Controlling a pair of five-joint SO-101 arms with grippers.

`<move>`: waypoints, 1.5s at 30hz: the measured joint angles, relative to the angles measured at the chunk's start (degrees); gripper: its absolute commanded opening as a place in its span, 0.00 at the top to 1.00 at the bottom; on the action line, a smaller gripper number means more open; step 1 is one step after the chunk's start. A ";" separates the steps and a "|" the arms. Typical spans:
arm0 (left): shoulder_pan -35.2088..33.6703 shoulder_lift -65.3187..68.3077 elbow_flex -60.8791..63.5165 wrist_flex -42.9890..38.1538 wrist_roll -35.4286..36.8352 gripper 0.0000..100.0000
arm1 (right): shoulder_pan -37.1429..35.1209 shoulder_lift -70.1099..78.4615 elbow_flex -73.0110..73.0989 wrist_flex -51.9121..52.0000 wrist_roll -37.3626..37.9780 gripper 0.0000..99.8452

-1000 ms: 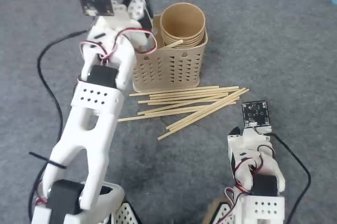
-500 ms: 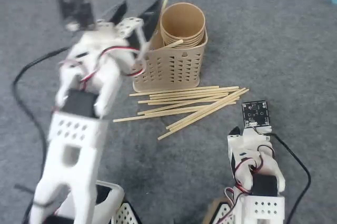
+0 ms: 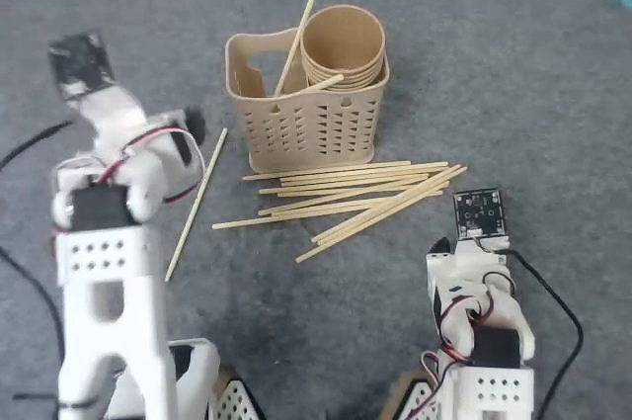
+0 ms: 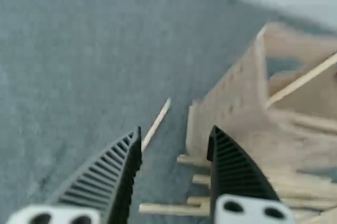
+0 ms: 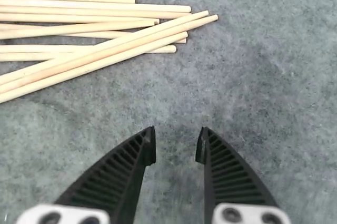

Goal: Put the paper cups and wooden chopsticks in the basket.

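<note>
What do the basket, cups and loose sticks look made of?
Basket: likely moulded plastic, beige, matte, regular slotted walls. Cups: brown kraft-looking paper, matte, thin rolled rims. Chopsticks: pale bare wood or bamboo; cannot tell which.

Desk: grey, faint mottling noted throughout. Basket, upper centre of frame: beige, walls patterned with rows of small slots. Paper cups: plain kraft brown. Chopsticks, centre: pale natural wood. Arms are recorded as white; jaws black, ribbed.
</note>
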 measured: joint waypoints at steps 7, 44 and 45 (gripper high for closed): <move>-0.18 13.80 4.84 -9.93 -1.93 0.81 | 0.00 0.00 0.00 0.97 0.00 0.86; 3.34 60.92 -23.47 -7.47 -8.44 0.99 | 0.00 0.00 0.00 0.97 0.00 0.86; 3.34 60.40 -23.47 -6.07 -8.44 0.99 | 0.00 0.00 0.00 0.97 0.00 0.86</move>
